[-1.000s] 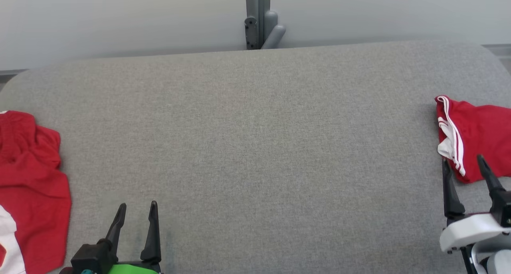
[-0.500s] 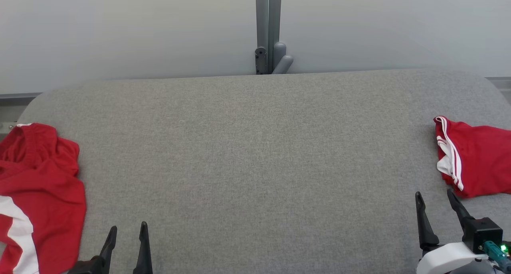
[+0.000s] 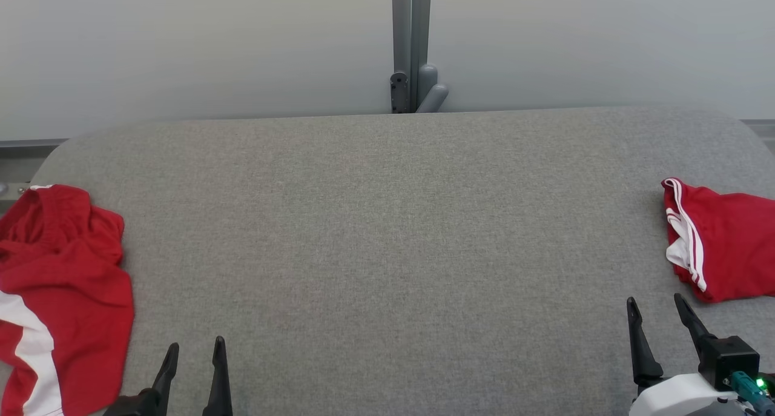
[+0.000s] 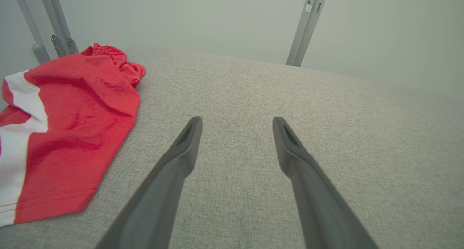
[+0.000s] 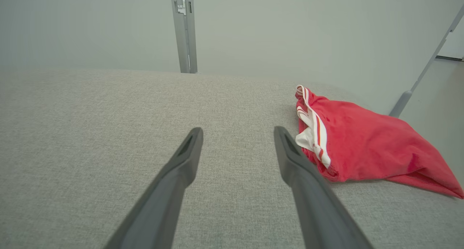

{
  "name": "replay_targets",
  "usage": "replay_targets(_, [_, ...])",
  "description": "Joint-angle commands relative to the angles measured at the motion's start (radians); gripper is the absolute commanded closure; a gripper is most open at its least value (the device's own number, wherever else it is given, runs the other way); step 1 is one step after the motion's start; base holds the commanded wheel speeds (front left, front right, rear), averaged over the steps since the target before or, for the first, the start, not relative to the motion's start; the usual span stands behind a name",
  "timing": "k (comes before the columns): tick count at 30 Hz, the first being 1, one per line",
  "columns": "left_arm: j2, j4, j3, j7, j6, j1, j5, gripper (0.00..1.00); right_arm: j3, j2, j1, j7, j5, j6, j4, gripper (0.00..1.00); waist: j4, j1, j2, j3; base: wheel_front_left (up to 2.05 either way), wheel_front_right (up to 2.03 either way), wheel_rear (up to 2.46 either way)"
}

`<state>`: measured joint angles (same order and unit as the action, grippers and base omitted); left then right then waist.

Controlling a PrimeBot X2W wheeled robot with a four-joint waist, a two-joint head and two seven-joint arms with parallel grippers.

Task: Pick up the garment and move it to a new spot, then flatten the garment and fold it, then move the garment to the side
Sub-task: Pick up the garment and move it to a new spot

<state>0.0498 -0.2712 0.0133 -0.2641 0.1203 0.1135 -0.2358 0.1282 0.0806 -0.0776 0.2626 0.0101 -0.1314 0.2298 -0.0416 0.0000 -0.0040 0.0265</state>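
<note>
Table: crumpled garment at left edge, folded garment at right | left gripper spread, empty | right gripper spread, empty

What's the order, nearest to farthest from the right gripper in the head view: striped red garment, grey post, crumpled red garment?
1. Striped red garment, just beyond the right gripper, at right.
2. Grey post, centre back.
3. Crumpled red garment, far left.

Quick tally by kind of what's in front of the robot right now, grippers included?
Red garments: 2, the left garment and the right garment
Grippers: 2, the left gripper and the right gripper, both open
Total: 4
</note>
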Motion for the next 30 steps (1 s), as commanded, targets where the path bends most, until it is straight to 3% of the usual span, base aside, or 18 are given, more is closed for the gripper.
replay_targets(1, [0.002,0.0,0.0,0.0,0.003,0.005,0.004,0.0,0.003,0.001,-0.009,0.003,0.008,0.001,-0.002,0.0,-0.004,0.0,0.004,-0.002,0.0,0.0,0.0])
replay_targets(10, [0.002,-0.003,-0.002,0.0,0.004,-0.018,0.012,0.0,0.001,0.0,-0.01,0.003,0.008,0.001,-0.008,0.0,-0.059,0.0,0.004,-0.006,0.0,0.0,0.0])
replay_targets(16, [0.002,-0.002,0.008,0.0,-0.001,-0.014,0.007,0.0,-0.02,-0.005,-0.018,0.003,0.013,0.001,0.002,0.0,-0.188,0.0,0.004,0.011,0.0,0.0,0.0])
replay_targets(24, [0.002,0.003,0.042,0.0,-0.003,0.02,0.024,0.0,-0.063,-0.018,0.007,0.003,0.023,0.001,0.015,0.0,-0.416,0.0,0.004,0.036,0.0,0.0,0.0])
replay_targets(30, [0.002,0.034,0.105,0.0,-0.013,0.044,0.002,0.0,-0.149,-0.021,0.072,0.003,0.028,0.001,0.049,0.0,-0.448,0.0,0.004,0.017,0.0,0.0,0.0])
